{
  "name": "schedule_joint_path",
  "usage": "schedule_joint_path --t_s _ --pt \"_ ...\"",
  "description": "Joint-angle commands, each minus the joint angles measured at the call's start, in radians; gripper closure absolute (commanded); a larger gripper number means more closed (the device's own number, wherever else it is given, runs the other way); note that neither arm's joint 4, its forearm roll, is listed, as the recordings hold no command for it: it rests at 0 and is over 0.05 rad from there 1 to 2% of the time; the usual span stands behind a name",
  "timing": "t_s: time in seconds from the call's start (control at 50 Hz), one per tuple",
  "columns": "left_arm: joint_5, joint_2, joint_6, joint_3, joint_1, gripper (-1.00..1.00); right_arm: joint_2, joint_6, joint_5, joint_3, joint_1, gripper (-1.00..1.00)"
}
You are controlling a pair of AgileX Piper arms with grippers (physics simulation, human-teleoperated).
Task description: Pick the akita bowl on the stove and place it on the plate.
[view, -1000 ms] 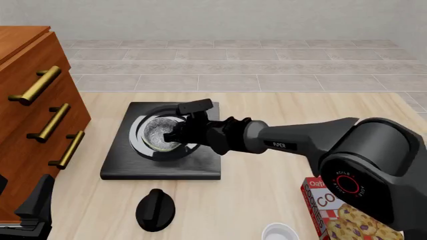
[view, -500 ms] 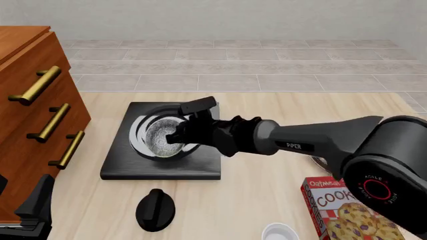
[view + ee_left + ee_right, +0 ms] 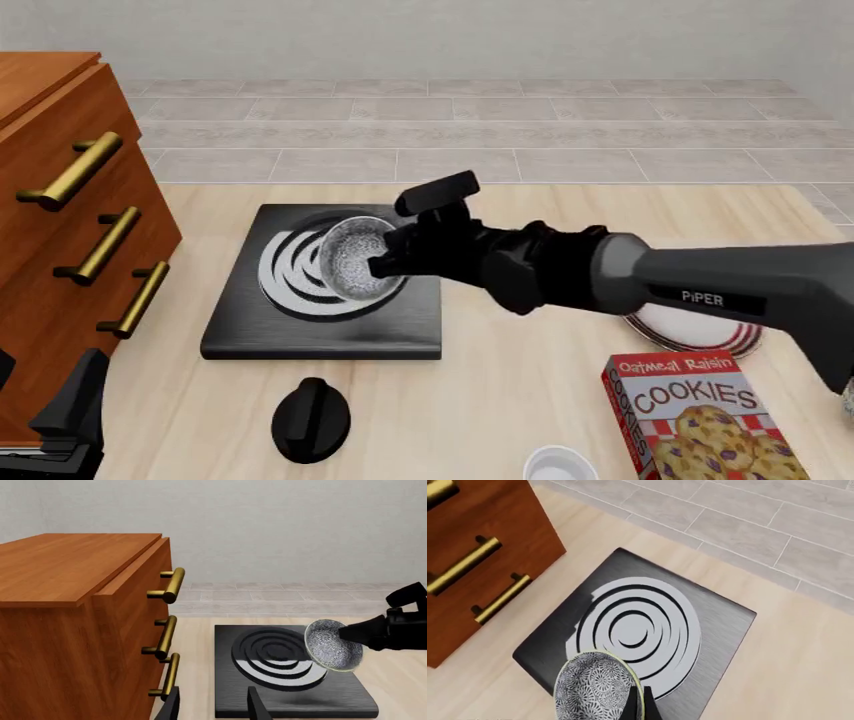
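The akita bowl [image 3: 355, 262], speckled grey-white inside, hangs tilted on its side above the stove [image 3: 400, 325], clear of the burner rings [image 3: 296, 275]. My right gripper [image 3: 386, 264] is shut on the bowl's rim. In the right wrist view the bowl [image 3: 595, 689] sits at the fingertips over the stove [image 3: 720, 630]. The left wrist view shows the bowl [image 3: 331, 645] lifted over the stove [image 3: 293, 700]. The red-striped plate [image 3: 687, 332] lies at the right, mostly hidden behind the right arm. At the front left corner, my left gripper [image 3: 213, 709] stands open and empty.
A wooden cabinet [image 3: 67, 230] with brass handles stands at the left. A black oval knob [image 3: 311, 420] lies in front of the stove. A cookie box [image 3: 694, 420] and a plain white small bowl [image 3: 558, 466] sit at the front right.
The right gripper has risen and drawn back to the right with the bowl, lifting it off the burner rings and tipping it onto its side. The left arm has not moved.
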Motion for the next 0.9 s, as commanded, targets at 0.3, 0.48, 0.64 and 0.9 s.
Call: schedule_joint_path --t_s 0.3,0.48,0.64,0.9 --pt "0.0 0.0 0.0 0.0 0.0 -1.0 -0.208 -0.004 -0.056 0.216 -0.153 1.0" --pt "0.0 0.0 0.0 0.0 0.0 -1.0 -0.231 0.002 -0.074 0.264 -0.222 1.0" --pt "0.0 0.0 0.001 0.0 0.0 -1.0 -0.226 0.008 -0.101 0.302 -0.272 1.0" --pt "0.001 0.0 -0.001 0.0 0.0 -1.0 -0.24 0.025 -0.139 0.366 -0.401 1.0"
